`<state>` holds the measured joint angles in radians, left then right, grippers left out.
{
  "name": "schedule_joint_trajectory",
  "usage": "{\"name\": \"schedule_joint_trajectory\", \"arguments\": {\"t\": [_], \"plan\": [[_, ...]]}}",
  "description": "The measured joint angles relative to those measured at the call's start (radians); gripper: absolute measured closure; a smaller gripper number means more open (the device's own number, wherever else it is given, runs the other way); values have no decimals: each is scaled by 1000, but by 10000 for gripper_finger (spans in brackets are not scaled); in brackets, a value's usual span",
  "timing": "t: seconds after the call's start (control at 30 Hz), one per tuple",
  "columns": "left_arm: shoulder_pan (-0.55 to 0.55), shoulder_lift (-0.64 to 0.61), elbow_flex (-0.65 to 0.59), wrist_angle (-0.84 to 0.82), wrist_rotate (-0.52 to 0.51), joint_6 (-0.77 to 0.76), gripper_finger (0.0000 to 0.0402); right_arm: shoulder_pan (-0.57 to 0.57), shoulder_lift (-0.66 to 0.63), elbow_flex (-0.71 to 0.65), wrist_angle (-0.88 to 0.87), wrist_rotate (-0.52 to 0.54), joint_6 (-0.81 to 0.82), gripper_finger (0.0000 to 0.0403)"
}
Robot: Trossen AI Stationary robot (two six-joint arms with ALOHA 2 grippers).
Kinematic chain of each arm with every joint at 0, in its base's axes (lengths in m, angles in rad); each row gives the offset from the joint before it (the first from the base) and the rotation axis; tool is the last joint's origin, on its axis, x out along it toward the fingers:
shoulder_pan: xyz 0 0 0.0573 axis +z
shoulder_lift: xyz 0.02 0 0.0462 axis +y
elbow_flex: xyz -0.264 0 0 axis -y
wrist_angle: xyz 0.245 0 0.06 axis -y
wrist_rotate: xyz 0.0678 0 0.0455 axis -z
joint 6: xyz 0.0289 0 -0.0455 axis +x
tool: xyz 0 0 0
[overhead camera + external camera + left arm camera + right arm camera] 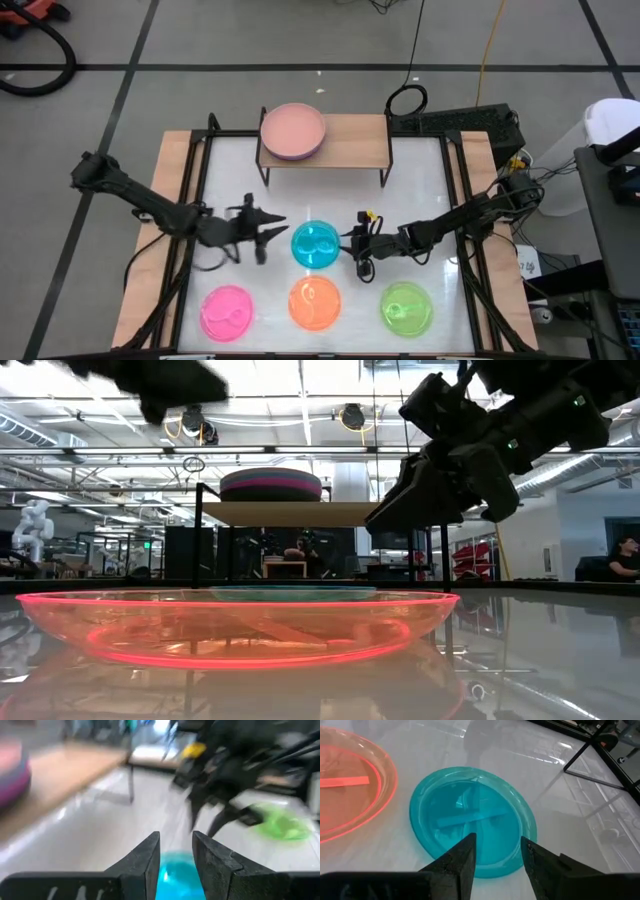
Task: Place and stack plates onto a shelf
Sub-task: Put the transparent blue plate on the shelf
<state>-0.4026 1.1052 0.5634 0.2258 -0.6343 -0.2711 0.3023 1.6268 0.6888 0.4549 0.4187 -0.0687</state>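
A translucent cyan plate (316, 245) (470, 820) lies flat on the white table, between my two grippers. My left gripper (283, 232) (176, 845) is open high up to the left of the plate, with the cyan plate (175, 875) showing between its fingers. My right gripper (352, 250) (497, 847) is open over the plate's right rim. In the low view both the right gripper (400, 515) and the left gripper (160, 395) hang well above the tabletop. The shelf (350, 145) (290, 513) stands at the far edge and carries a stack of larger plates (293, 132) (271, 484), dusty pink on top.
Three more translucent plates lie along the near edge: pink (227, 312), orange (314, 303) (240, 625) and green (407, 307) (280, 822). The right half of the shelf's board is bare. Its black legs (384, 175) stand on the table behind the cyan plate.
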Motion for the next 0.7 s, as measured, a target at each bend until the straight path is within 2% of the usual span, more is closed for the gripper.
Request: {"name": "schedule_joint_trajectory", "arguments": {"t": [0.1,0.27,0.53,0.7], "plan": [[65,71,-2,3,29,-172,282,1,0,0,1,0,-1,264],[153,149,-1,-13,195,-335,282,8,0,0,2,0,-5,264],[209,234,-1,-39,319,-500,282,39,-55,0,-38,0,-56,264],[218,287,0,-45,334,-550,282,42,-131,0,-40,0,-45,264]]}}
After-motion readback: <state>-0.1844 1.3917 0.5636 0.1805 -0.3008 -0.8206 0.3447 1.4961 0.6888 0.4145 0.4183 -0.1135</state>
